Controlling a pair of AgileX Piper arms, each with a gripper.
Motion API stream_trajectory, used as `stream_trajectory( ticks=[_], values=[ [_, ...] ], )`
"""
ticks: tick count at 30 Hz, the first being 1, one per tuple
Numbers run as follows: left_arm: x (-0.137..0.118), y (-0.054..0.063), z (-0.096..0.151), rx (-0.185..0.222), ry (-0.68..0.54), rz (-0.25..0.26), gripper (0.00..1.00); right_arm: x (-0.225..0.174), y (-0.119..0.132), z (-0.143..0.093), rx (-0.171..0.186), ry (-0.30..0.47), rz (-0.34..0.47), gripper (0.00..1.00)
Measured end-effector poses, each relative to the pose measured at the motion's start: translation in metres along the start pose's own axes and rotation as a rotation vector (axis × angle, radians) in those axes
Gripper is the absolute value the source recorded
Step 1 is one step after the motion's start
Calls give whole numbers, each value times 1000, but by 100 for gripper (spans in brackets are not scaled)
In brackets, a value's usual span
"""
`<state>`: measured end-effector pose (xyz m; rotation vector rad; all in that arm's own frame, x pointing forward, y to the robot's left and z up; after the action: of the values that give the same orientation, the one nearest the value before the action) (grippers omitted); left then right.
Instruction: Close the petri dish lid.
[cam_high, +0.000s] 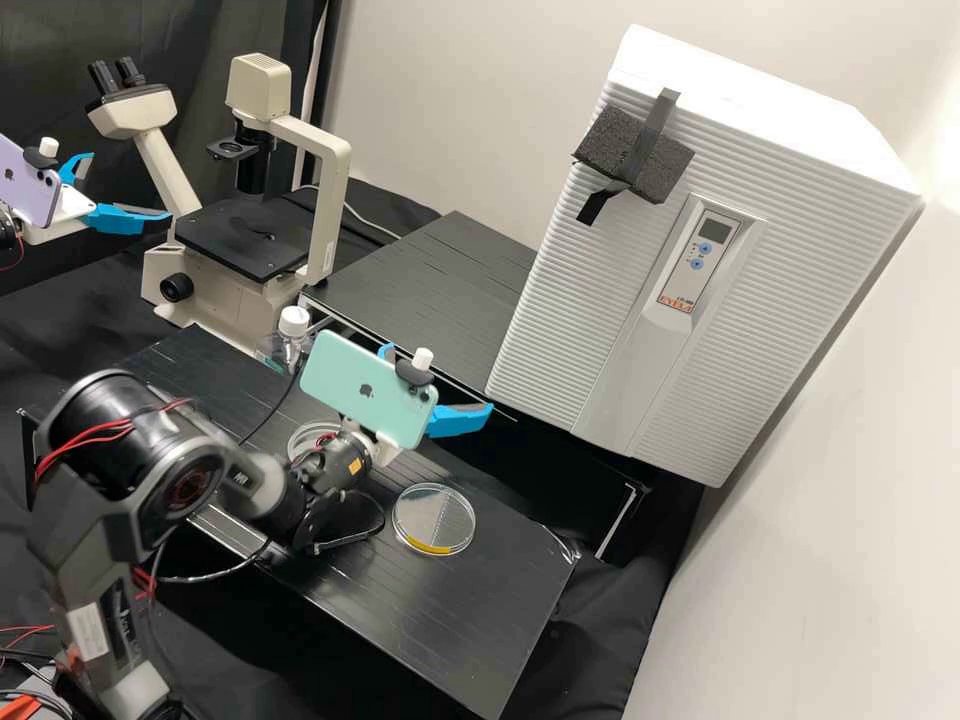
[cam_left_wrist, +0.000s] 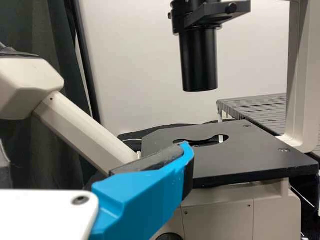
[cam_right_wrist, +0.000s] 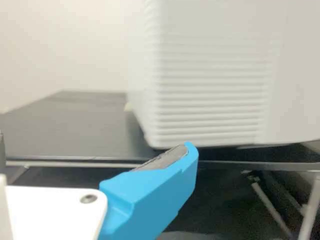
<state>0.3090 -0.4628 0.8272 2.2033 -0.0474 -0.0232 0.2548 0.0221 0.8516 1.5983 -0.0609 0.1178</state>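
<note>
Right arm (cam_high: 115, 440) foremost, its fingers (cam_high: 460, 421) spread, empty; left fingers (cam_high: 128, 218) likewise. Petri dish (cam_high: 433, 515) on table (cam_high: 480, 620), at right fingers' six o'clock. Closing seems unstarted; next, fetch the likely lid (cam_high: 298, 440) from the dish's ten o'clock.

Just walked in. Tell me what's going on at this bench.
Nothing is being handled. The left claw hangs open by the microscope, the right claw open before the white cabinet. A petri dish with something yellow in it sits on the bench. Another clear round piece lies partly hidden; whether it's the lid, I can't tell.
</note>
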Motion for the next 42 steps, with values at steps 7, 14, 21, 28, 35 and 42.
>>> stream_trajectory(
  ticks=[7,14,21,28,35,42],
  values=[
    [0,0,0,0,0,0,100,-41,17,10,1,38,86,100],
    [0,0,0,0,0,0,100,-67,17,29,-33,-28,58,100],
    [0,0,0,0,0,0,100,-76,22,43,-51,-97,72,100],
    [0,0,0,0,0,0,100,-81,22,54,-50,-146,56,100],
    [0,0,0,0,0,0,100,-86,20,60,-50,-163,38,100],
    [0,0,0,0,0,0,100,-89,21,64,-56,-167,38,100]
  ],
)
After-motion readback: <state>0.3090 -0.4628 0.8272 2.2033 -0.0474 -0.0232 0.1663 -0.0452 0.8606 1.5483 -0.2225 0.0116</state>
